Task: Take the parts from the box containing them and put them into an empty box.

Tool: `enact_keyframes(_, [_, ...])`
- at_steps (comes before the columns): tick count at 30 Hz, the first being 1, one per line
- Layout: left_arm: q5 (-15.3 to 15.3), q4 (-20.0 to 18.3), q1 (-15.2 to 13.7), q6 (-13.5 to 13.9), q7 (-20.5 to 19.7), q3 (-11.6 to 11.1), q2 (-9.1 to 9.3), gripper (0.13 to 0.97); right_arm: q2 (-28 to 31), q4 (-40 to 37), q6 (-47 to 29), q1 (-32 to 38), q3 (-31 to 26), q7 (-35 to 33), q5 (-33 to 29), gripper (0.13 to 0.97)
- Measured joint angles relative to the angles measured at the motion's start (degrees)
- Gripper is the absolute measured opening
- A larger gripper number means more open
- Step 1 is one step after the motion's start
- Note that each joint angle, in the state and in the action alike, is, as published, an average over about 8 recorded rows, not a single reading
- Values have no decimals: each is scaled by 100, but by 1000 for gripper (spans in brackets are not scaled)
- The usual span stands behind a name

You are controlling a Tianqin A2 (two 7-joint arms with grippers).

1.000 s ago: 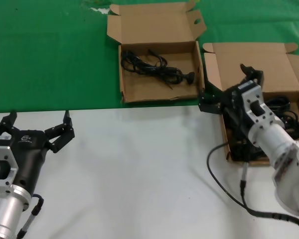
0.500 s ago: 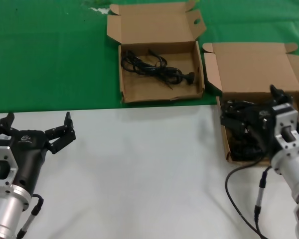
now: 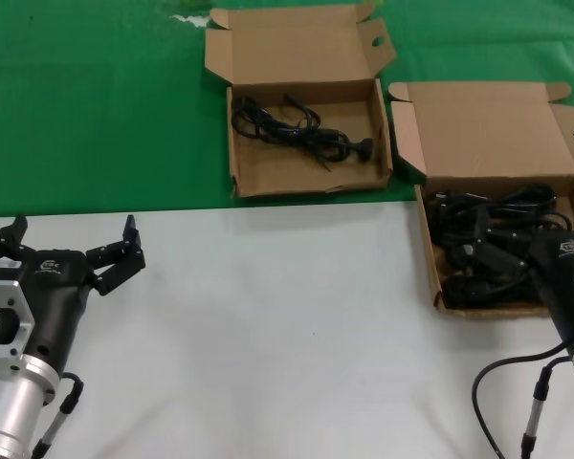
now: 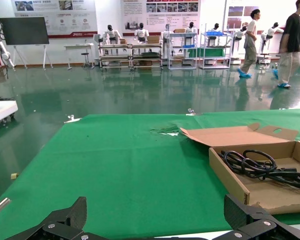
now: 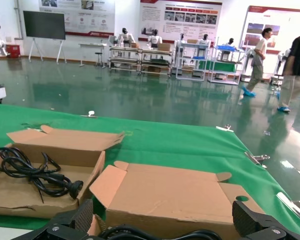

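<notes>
The wide-lidded source box (image 3: 488,129) stands at the right and holds several black cable bundles (image 3: 488,215). The squarer box with the wavy front wall (image 3: 306,184) stands at the back centre with one cable bundle (image 3: 297,129) in it. My right gripper (image 3: 505,244) is low over the front part of the source box, open and empty. Its wrist view shows its fingers wide apart (image 5: 165,222), cables (image 5: 140,232) below them and the box lid (image 5: 175,195) ahead. My left gripper (image 3: 72,239) is parked open at the near left, also seen in its wrist view (image 4: 157,220).
The squarer box rests on a green cloth (image 3: 96,105), the source box mostly on the white table. A white table surface (image 3: 268,316) fills the near half. My right arm's black hose (image 3: 488,392) loops over the white surface at the near right. The squarer box also shows in the left wrist view (image 4: 230,175).
My right gripper has moved from the source box's left edge back to the right and nearer, rising over that box. The left arm and the bundle in the squarer box have not moved.
</notes>
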Motion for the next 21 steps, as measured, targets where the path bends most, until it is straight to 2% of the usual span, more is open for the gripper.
enact_keyframes(21, [0,0,0,0,0,0,0,966,20,134,42,-115,39,114,-41,966])
